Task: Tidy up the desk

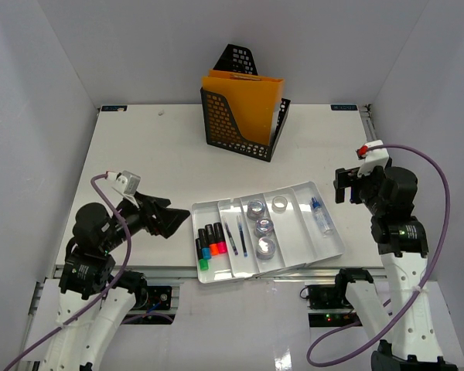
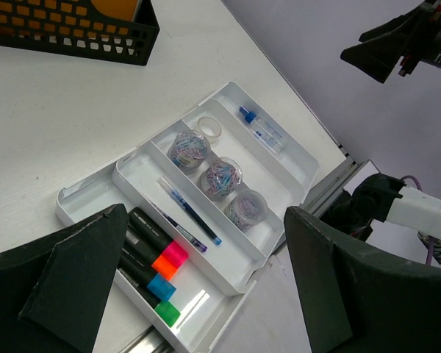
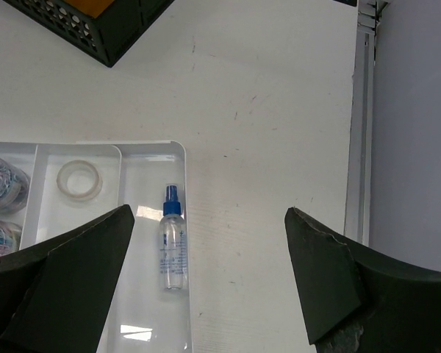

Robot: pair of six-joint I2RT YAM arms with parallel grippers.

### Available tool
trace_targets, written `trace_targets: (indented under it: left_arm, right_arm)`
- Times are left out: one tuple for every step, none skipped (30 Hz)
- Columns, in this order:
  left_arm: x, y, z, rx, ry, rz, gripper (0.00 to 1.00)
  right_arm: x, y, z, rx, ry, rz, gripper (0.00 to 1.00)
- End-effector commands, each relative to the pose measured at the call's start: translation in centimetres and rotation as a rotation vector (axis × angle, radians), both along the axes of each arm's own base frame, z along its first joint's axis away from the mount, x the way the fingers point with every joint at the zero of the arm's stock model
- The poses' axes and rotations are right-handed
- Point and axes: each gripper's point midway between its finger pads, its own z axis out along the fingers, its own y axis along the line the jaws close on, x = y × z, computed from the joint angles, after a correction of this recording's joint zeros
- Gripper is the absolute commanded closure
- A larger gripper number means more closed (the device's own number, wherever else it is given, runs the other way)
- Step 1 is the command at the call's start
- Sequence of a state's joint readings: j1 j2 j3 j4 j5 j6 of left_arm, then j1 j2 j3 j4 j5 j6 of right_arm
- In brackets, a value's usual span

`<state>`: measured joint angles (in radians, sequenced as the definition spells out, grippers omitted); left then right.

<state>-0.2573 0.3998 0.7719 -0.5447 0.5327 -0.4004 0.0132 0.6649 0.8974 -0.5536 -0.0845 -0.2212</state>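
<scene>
White flat counter [image 1: 155, 154]: matt, lightly scuffed. White compartmented plastic tray [image 1: 298, 232]: smooth, glossy, catching glare. Black perforated file holder [image 1: 236, 127]: matt finish.

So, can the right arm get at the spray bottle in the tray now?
Probably yes: the right gripper is open and empty, and the spray bottle lies alone in the end compartment of the tray, nothing covering it.

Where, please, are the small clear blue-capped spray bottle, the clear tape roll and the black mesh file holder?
small clear blue-capped spray bottle [image 3: 173, 250]: right wrist view, mid body.
clear tape roll [image 3: 61, 179]: right wrist view, left rim.
black mesh file holder [image 1: 236, 124]: top external view, front wall.
</scene>
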Motion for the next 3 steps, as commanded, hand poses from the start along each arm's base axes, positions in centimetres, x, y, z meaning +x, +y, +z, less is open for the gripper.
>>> trace_targets:
  left_arm:
    - [-0.05,-0.07,0.3,-0.006,-0.026,-0.008,0.02]
    - [-0.07,-0.07,0.36,-0.007,-0.029,-0.008,0.02]
    - [-0.05,-0.06,0.39,-0.009,-0.03,-0.006,0.02]
  right_arm:
    - [0.15,-0.7,0.82,-0.029,-0.025,-0.026,0.1]
    - [0.19,-0.7,0.7,-0.037,-0.025,-0.021,0.1]
    - [0.23,-0.74,0.7,-0.042,-0.028,-0.021,0.1]
